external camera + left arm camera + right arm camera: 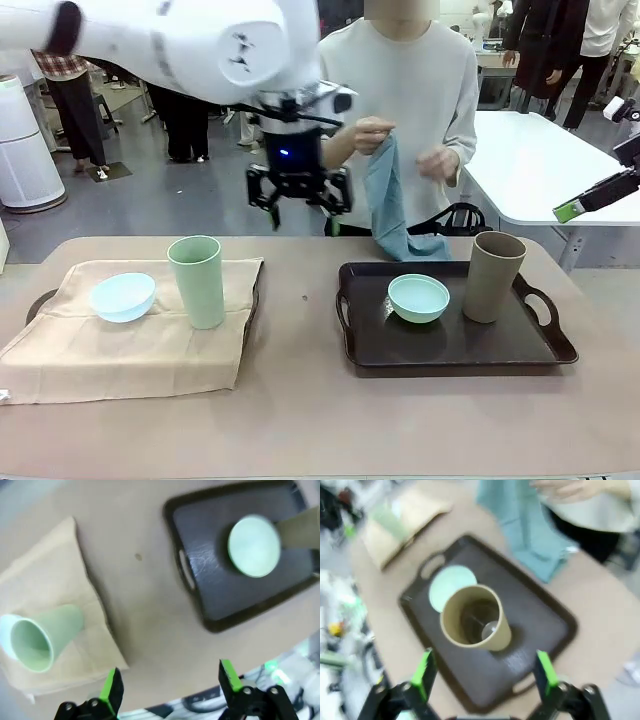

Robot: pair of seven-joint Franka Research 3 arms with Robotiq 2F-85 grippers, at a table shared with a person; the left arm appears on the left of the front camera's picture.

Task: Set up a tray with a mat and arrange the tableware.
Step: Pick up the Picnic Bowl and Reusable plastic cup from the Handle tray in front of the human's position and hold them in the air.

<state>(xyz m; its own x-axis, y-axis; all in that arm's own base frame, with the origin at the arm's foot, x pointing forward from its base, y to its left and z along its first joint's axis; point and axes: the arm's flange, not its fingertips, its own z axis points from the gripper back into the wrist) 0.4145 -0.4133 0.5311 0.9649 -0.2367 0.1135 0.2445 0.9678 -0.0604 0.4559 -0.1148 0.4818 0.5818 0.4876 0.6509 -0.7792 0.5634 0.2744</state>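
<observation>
A dark tray (450, 345) holds a mint green bowl (419, 298) and a tan-brown cup (494, 277). Well left of the tray, a pale blue bowl (123, 296) and a light green cup (197, 281) stand on a beige mat (130, 350). Just behind the tray a person holds a teal cloth (390, 200), while the left gripper (300, 205) hangs above the gap between mat and tray and the right gripper (484, 662) above the tray, both claws wide and empty.

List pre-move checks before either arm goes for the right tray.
1. Left gripper open, empty, above the table: ok.
2. Right gripper open, empty, aimed at the tan cup: ok.
3. Beige mat carries pale blue bowl and light green cup, both upright: ok.
4. Dark tray lined: not ok; mint bowl and tan cup sit on bare tray.
5. Teal cloth laid down: not ok; person's hand holds it up at the tray's far edge.
6. Tan cup empty: cannot tell, blurred.
</observation>
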